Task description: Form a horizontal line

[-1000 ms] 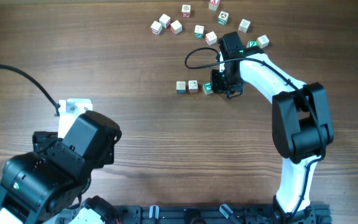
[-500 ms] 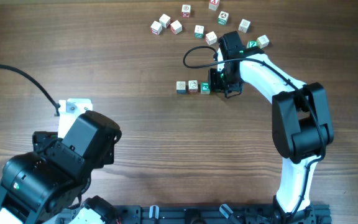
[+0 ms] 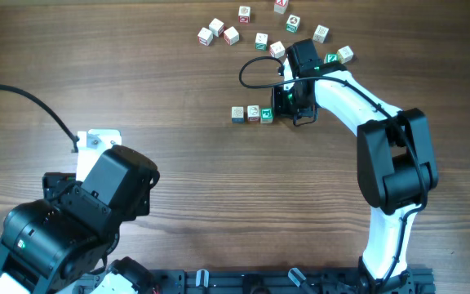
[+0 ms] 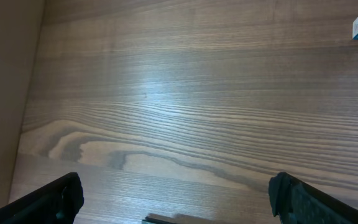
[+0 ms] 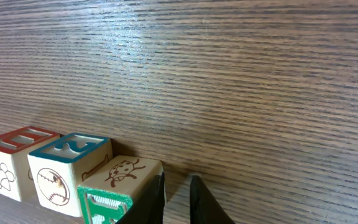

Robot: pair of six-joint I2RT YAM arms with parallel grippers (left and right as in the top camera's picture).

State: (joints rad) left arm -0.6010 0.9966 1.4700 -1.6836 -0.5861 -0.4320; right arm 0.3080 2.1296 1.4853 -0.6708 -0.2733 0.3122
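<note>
Right wrist: green cube (image 5: 122, 180) partly offscreen

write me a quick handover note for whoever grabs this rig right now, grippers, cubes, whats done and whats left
Left gripper: open, empty, over bare table, away from the work.
Right gripper: fingers nearly closed with nothing between them, low at the green cube, right beside its end face.
Cubes: green cube, blue-topped cube and red-topped cube sit side by side in one horizontal row mid-table. Spare cubes lie scattered farther back.
Done: the row of three looks nearly formed.
Left: finishing the push of the green cube toward the other two, then lifting the right gripper clear, then checking the row is straight.
</note>
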